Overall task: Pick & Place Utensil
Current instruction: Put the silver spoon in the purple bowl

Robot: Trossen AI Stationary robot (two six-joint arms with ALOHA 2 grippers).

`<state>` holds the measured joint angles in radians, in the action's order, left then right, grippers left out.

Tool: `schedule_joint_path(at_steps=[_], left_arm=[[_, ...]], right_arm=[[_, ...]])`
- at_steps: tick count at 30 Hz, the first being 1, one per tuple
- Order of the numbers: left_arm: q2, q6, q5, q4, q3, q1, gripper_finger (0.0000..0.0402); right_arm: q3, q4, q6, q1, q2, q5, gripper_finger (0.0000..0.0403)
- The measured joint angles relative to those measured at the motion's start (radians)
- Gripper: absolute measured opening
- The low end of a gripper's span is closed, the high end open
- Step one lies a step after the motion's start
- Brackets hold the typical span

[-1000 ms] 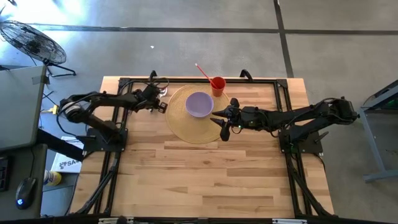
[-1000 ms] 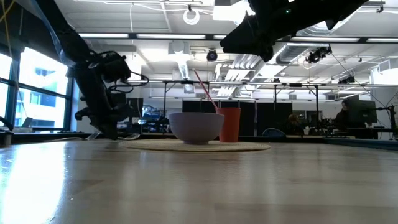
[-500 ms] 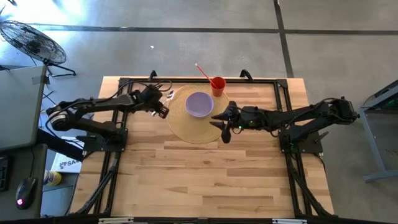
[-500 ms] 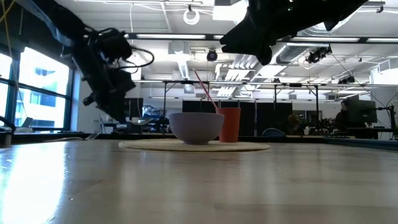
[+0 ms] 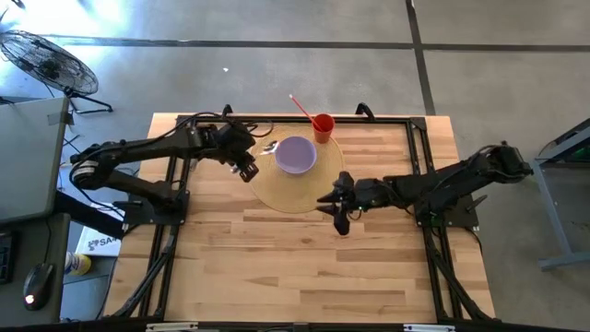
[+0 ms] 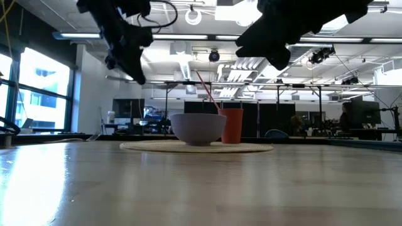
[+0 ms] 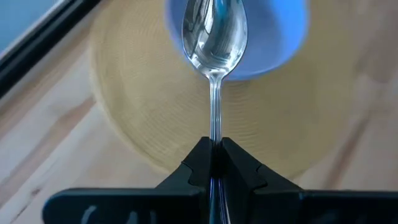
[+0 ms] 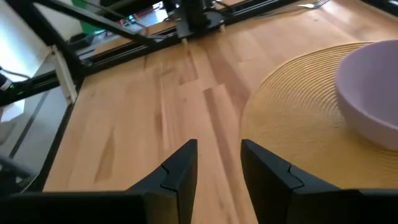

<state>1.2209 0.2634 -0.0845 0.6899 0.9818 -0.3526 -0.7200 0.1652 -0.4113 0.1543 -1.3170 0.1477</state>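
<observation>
Since a second ago, we note the left hand [image 7: 213,163] has risen from the table's far edge, pinching the metal spoon [image 7: 214,34] by the middle of its handle above the placemat [image 5: 277,187], its tip reaching the lavender bowl [image 5: 296,154]. Right hand [image 8: 217,163] spread, withdrawn. We judge the spoon light, rigid, slippery; grip mid-handle.

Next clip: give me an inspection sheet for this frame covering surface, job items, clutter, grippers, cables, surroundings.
Surface: wooden table, black frame rails along its edges.
Job's things: spoon held above the purple bowl; bowl sits on the round woven mat; red cup with a straw at the mat's far edge.
Clutter: a fork by the table's left edge.
Grippers: left gripper shut on the spoon's handle; right gripper open, empty, over the mat's near-right edge.
Cables: black ones along the side frame rails.
Surroundings: floor fan at far left; a person in the background.
</observation>
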Motion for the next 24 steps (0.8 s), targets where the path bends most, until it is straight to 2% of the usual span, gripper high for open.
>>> schedule_joint_path(at_steps=[4, 8, 17, 24], left_arm=[[0.03, -0.001, 0.073, 0.032, 0.093, 0.016, 0.0015], [0.114, -0.012, 0.122, 0.078, 0.194, 0.013, 0.0015], [0.369, -0.085, 0.13, 0.226, 0.414, 0.013, 0.0014], [0.485, -0.115, 0.13, 0.298, 0.503, 0.012, 0.0014]], right_arm=[[0.0, -0.007, 0.0, 0.046, 0.0, 0.023, 0.0116], [0.0, -0.007, 0.0, 0.071, 0.0, 0.08, 0.0116], [0.0, -0.007, 0.0, 0.076, 0.0, 0.108, 0.0116], [0.0, -0.008, 0.0, 0.076, 0.0, 0.105, 0.0116]])
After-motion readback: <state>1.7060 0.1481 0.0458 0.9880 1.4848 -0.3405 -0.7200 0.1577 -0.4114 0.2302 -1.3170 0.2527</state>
